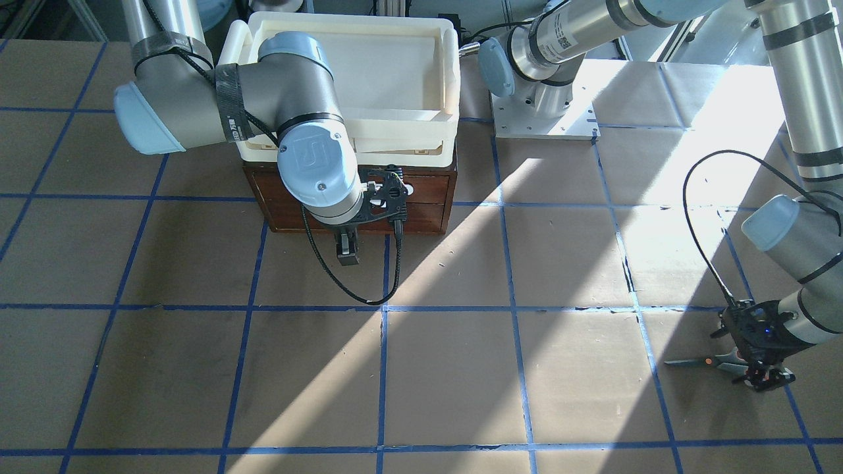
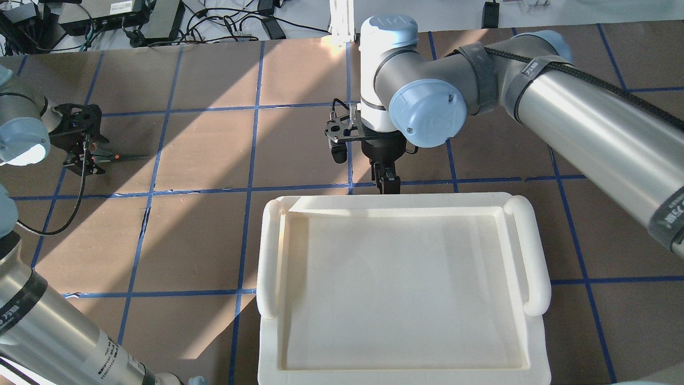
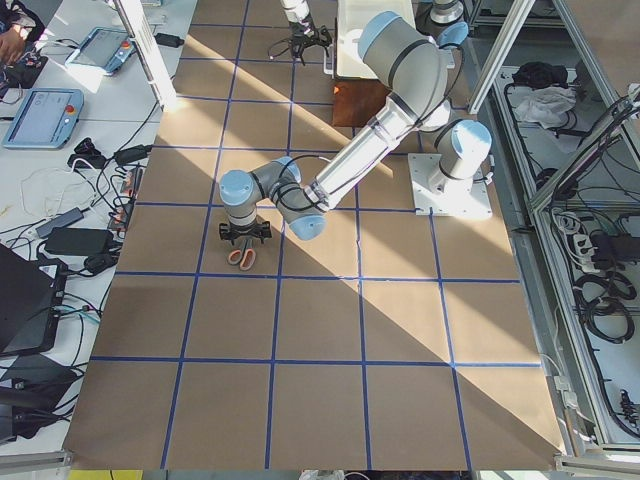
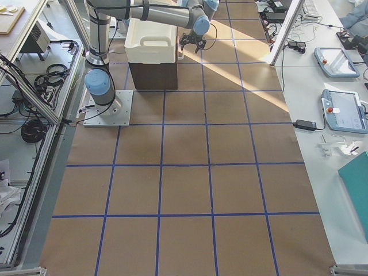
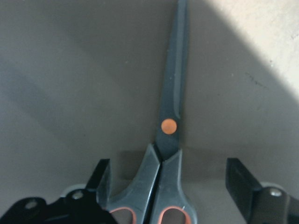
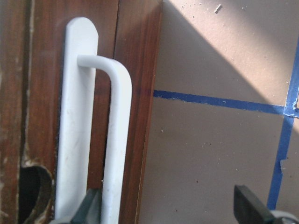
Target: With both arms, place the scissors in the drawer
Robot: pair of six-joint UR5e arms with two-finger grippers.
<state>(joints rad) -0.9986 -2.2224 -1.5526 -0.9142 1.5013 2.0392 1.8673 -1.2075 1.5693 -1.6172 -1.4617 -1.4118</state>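
Observation:
The scissors [image 1: 708,361] lie flat on the table, blades closed; they also show in the overhead view [image 2: 120,157]. My left gripper [image 1: 764,378] is low over their handles. In the left wrist view the scissors [image 5: 167,135] point away and my left gripper [image 5: 170,186] is open, one finger on each side of the grey, orange-lined handles. The drawer [image 1: 421,197] is closed, with a dark reddish-brown front. My right gripper [image 1: 347,253] is in front of it. In the right wrist view my right gripper [image 6: 168,207] is open, with the white bar handle [image 6: 117,140] just inside one finger [image 6: 91,207].
A cream plastic tray [image 1: 448,79] sits on top of the drawer cabinet and hides it in the overhead view [image 2: 272,256]. The right arm's base plate [image 1: 543,122] stands beside the cabinet. Blue tape lines grid the brown table. Black cables hang from both wrists.

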